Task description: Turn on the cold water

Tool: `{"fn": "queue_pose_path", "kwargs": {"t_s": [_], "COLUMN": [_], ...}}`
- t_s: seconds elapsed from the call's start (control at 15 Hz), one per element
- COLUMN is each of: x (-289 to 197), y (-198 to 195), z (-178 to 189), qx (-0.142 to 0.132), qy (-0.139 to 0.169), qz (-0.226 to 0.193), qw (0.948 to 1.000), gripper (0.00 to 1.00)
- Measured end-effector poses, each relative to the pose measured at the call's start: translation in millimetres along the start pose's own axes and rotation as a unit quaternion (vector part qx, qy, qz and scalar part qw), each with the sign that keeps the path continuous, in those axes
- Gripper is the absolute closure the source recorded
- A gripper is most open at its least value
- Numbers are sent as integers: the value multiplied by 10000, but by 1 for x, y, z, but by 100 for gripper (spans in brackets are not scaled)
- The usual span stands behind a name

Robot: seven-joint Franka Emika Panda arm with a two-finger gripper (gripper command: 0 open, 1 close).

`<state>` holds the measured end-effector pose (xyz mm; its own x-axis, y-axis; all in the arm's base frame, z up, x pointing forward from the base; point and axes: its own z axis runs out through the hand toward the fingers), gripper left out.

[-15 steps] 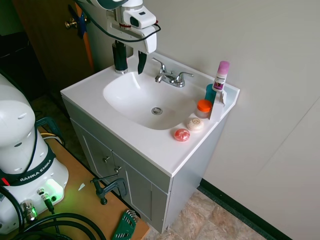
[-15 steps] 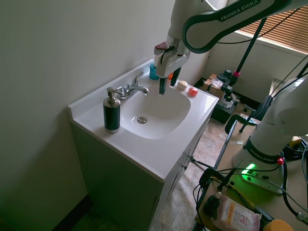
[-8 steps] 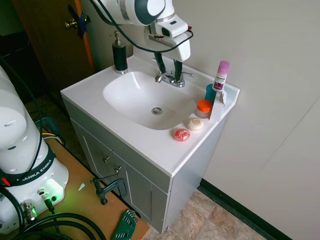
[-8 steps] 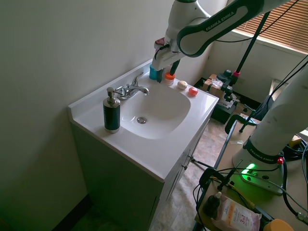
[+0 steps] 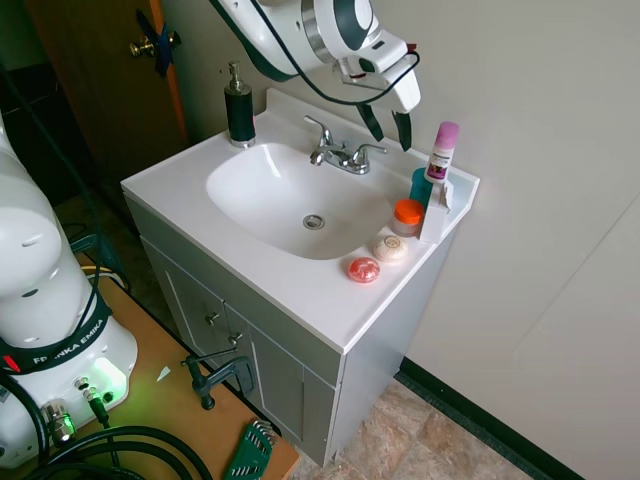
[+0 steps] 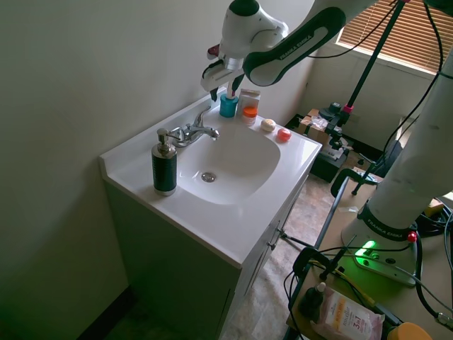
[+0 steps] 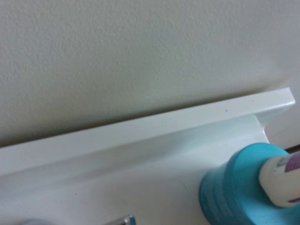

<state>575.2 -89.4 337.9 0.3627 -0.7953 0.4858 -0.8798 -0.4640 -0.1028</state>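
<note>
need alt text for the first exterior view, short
White robot arm holds its open claw above the back of a white bathroom sink, just right of the chrome faucet's right-hand lever, not touching it; no water runs. A black soap dispenser stands left, toiletries cluster at right.

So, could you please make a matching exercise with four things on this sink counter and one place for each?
Things:
1. soap dispenser
2. teal cup
3. red round soap
4. cold water lever

Places:
A. at the counter's front edge, beside a cream soap
B. right-hand end of the faucet, below the open jaws of the gripper
C. at the far left back corner of the basin
D. at the back right, holding a pink-capped tube

Pairs: 1-C, 2-D, 3-A, 4-B
</note>
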Motion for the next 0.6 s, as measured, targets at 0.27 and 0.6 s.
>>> {"fn": "queue_pose_path", "kwargs": {"t_s": [0.27, 0.6], "x": [-9, -8], "y": [-24, -30], "z": [9, 27], "qx": [83, -14], "qy": [49, 81], "qz": [-52, -75], "qw": [9999, 9999], "gripper": [0, 0]}}
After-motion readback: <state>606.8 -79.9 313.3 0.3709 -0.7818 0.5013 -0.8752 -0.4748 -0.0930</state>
